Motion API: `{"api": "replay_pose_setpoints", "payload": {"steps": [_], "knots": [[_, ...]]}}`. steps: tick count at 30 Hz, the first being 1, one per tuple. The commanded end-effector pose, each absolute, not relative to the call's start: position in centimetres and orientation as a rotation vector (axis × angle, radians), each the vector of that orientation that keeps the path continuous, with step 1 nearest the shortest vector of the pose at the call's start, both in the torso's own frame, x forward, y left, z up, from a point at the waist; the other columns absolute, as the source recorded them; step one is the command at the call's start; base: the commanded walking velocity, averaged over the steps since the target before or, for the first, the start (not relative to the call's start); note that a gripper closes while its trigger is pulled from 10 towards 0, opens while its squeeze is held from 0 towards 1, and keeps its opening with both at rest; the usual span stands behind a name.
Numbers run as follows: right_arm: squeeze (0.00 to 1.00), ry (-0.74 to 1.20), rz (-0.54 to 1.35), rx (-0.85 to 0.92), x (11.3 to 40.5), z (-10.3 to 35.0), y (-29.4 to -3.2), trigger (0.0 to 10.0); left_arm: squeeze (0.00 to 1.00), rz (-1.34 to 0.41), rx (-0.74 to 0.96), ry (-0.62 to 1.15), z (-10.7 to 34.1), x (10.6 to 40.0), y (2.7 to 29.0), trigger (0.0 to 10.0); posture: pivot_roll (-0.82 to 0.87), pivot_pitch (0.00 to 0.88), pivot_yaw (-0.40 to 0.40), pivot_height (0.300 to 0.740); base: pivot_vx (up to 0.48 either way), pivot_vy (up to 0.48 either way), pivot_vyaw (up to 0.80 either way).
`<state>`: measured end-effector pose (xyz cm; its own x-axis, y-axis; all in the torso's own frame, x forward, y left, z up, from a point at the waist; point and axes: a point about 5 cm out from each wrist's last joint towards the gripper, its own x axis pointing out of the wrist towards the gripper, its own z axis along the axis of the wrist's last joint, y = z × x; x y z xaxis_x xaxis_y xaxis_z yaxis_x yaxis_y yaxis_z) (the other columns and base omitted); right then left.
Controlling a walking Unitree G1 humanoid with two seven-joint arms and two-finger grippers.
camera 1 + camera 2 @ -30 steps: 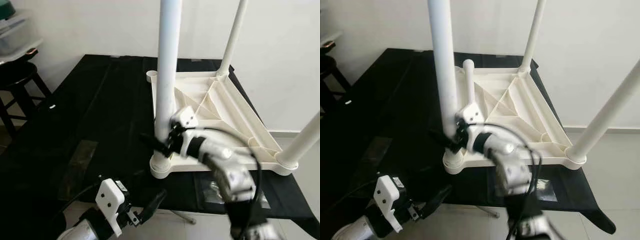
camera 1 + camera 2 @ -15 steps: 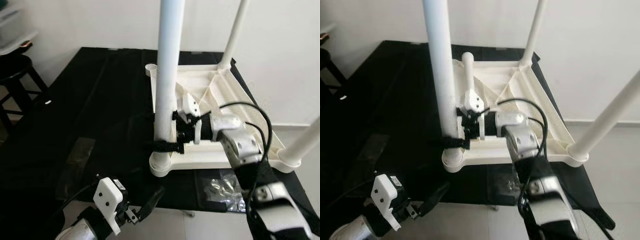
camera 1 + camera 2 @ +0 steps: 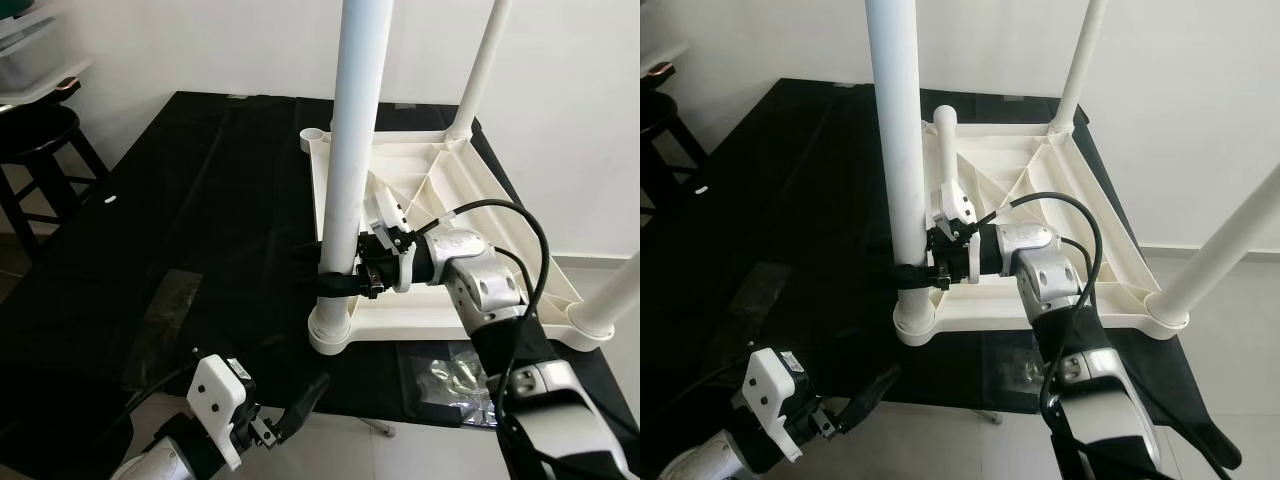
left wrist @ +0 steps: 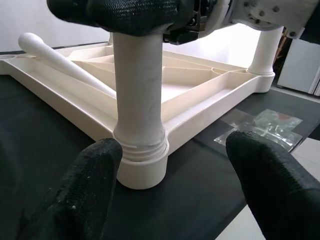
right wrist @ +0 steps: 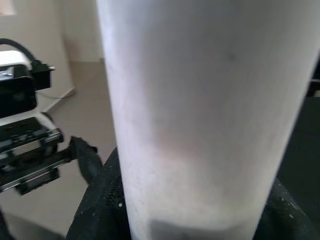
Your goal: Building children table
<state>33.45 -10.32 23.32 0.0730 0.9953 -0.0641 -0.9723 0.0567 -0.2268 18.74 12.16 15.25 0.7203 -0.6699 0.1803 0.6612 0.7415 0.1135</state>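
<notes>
A white plastic table top (image 3: 470, 215) lies upside down on a black cloth (image 3: 180, 240), and everything else is placed from it. At its near left corner a white leg (image 3: 350, 150) stands upright in its socket (image 3: 330, 335). The right gripper (image 3: 335, 283) reaches in from over the table top and is pinching this leg just above the socket, one black finger in front of the tube and one behind it; in the right wrist view the leg (image 5: 210, 115) stands right against the camera with black finger pads at either side. Two more legs stand upright, one at the far right corner (image 3: 480, 70) and one at the near right corner (image 3: 615, 295). A fourth leg (image 3: 943, 150) lies loose on the underside of the table top, near its far left corner. The left gripper (image 3: 295, 410) hangs low in front of the table top, off the cloth's near edge, its fingers (image 4: 90, 185) spread apart and aimed at the socket (image 4: 142, 165). A clear bag of small parts (image 3: 450, 380) lies on the cloth just in front of the table top. A dark stool (image 3: 40, 150) stands on the floor well to the left.
</notes>
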Motion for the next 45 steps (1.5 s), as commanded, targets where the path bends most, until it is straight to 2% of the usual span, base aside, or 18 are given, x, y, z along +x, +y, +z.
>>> {"api": "replay_pose_setpoints", "payload": {"steps": [1,2,3,4,5,7,11,16,17,20,21,24,28,32,33,34,36,45], "knots": [[0.0,-0.016,1.273,-0.207,32.6,20.1,-9.8,0.0,0.0,-0.743,0.044,-0.204,15.1,18.4,12.1,10.0,0.05,0.173,-0.054,0.74,0.0,0.0,0.0],[0.0,-0.016,1.273,-0.207,32.6,20.1,-9.8,0.0,0.0,-0.743,0.044,-0.204,15.1,18.4,12.1,10.0,0.05,0.173,-0.054,0.74,0.0,0.0,0.0],[0.0,-0.004,1.157,-0.182,32.0,19.4,-9.6,0.0,0.0,-0.74,0.044,-0.205,15.1,18.4,12.1,10.0,0.05,0.173,-0.053,0.74,0.0,0.0,0.0],[0.0,0.002,0.867,-0.182,31.6,18.6,-9.5,0.0,0.0,-0.738,0.044,-0.205,15.2,18.5,12.3,10.0,0.05,0.172,-0.047,0.74,0.0,0.0,0.0],[0.0,0.002,0.867,-0.182,31.6,18.6,-9.5,0.0,0.0,-0.738,0.044,-0.205,15.2,18.5,12.3,10.0,0.05,0.172,-0.047,0.74,0.0,0.0,0.0],[0.0,0.023,0.57,-0.178,29.5,17.2,-9.7,0.0,0.0,-0.737,0.045,-0.206,15.2,18.6,12.5,10.0,0.04,0.179,-0.034,0.74,0.0,0.0,0.0],[0.0,0.064,0.522,-0.125,27.3,15.9,-9.0,0.0,0.0,-0.748,0.048,-0.203,15.1,18.8,12.5,10.0,0.03,0.162,-0.016,0.74,0.0,0.0,0.0],[0.0,0.058,0.546,-0.098,27.7,16.0,-7.9,0.0,0.0,-0.756,0.052,-0.199,15.0,19.2,12.6,10.0,0.03,0.152,-0.02,0.74,0.0,0.0,0.0],[0.0,0.058,0.567,-0.097,27.9,16.2,-7.4,9.8,0.0,-0.751,0.055,-0.2,15.0,19.3,12.6,10.0,0.03,0.147,-0.021,0.74,0.0,0.0,0.0],[0.0,0.042,0.61,-0.082,28.0,16.5,-6.9,10.0,0.0,-0.742,0.058,-0.201,14.9,19.3,12.7,10.0,0.04,0.14,-0.019,0.74,0.0,0.0,0.0],[1.0,0.03,0.637,-0.047,27.9,17.2,-6.4,10.0,0.0,-0.734,0.059,-0.203,14.9,19.4,12.8,10.0,0.04,0.137,-0.019,0.74,0.0,0.0,0.0],[1.0,-0.051,0.841,-0.005,28.5,19.6,-5.5,10.0,0.0,-0.734,0.059,-0.204,14.8,19.5,12.7,10.0,0.04,0.129,-0.021,0.74,0.0,0.0,0.0],[1.0,-0.057,0.882,0.002,28.5,19.9,-5.4,10.0,0.0,-0.736,0.059,-0.204,14.8,19.5,12.6,10.0,0.04,0.128,-0.021,0.74,0.0,0.0,0.0],[1.0,-0.098,1.086,-0.075,28.7,21.0,-6.0,10.0,0.0,-0.739,0.057,-0.205,14.8,19.6,12.5,10.0,0.04,0.122,-0.026,0.74,0.0,0.0,0.0],[0.0,-0.112,1.227,-0.168,29.0,21.5,-6.8,10.0,0.0,-0.737,0.057,-0.206,14.7,19.6,12.4,10.0,0.04,0.119,-0.029,0.74,0.0,0.0,0.0],[0.0,-0.112,1.227,-0.168,29.0,21.5,-6.8,10.0,0.0,-0.737,0.057,-0.206,14.7,19.6,12.4,10.0,0.04,0.119,-0.029,0.74,0.0,0.0,0.0],[0.0,-0.08,1.395,-0.279,30.5,22.3,-8.4,10.0,0.0,-0.733,0.055,-0.209,14.7,19.6,12.3,10.0,0.05,0.117,-0.03,0.74,0.0,0.0,0.0],[0.0,-0.043,1.55,-0.281,32.1,23.8,-9.3,10.0,0.0,-0.733,0.052,-0.208,14.6,19.3,12.3,10.0,0.05,0.118,-0.027,0.74,0.0,0.0,0.0]]}}
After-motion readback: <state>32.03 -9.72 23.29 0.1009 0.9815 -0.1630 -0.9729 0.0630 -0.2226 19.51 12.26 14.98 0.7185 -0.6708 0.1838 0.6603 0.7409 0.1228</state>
